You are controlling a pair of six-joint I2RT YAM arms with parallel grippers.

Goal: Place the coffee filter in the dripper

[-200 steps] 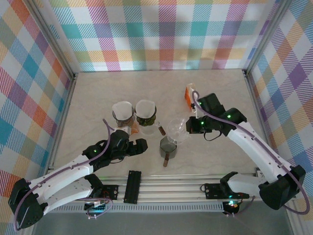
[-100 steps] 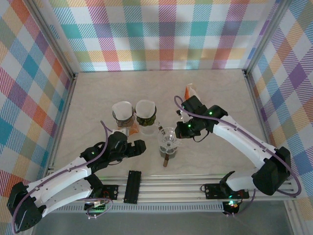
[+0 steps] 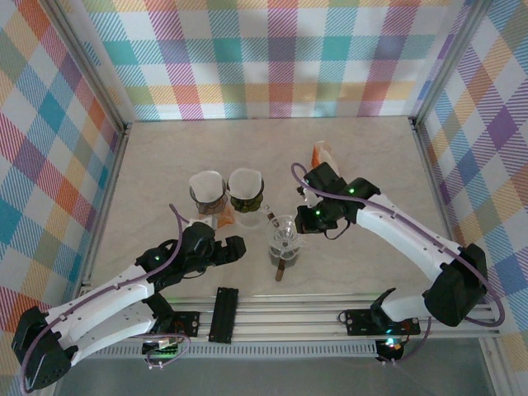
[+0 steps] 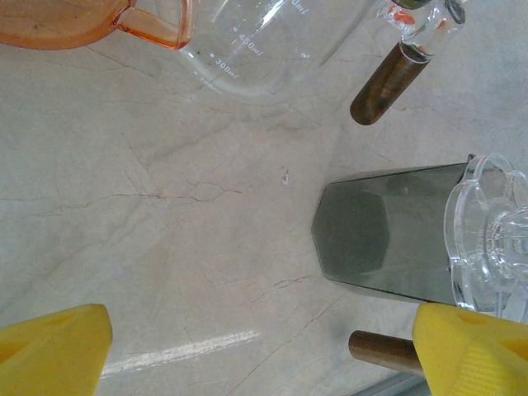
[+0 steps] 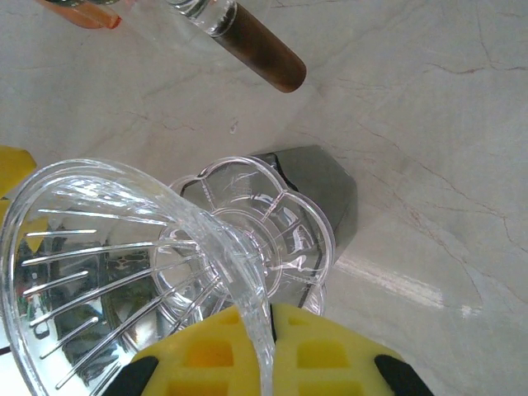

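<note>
Two white paper cones that I take for the coffee filter [image 3: 246, 183] and its twin [image 3: 207, 183] are standing mouth-up, side by side, in brownish holders toward the middle of the worktop [image 3: 371, 157], their long axes running roughly upright. The clear ribbed dripper [image 3: 285, 232] is sitting to their right and nearer the arm bases, directly over a dark smoked-glass cup [image 3: 283, 257]; whether its scalloped foot is resting on that cup or hanging just above it I cannot tell. The right hand [image 3: 305, 221] is clenching the dripper's rim between its yellow pads [image 5: 330, 359], so it is not free for the paper. The left hand [image 3: 233, 247] is lying released, its yellow fingertips [image 4: 54, 342] spread wide over bare worktop with nothing between them, just beside the dark cup. A measuring carafe [image 4: 264, 49] and an orange cup [image 4: 91, 21] are standing between it and the filters. By my reading the left hand is the nearer one, and the filters are lying beyond it, away from the bases, so it would be reaching forward past the carafe.
</note>
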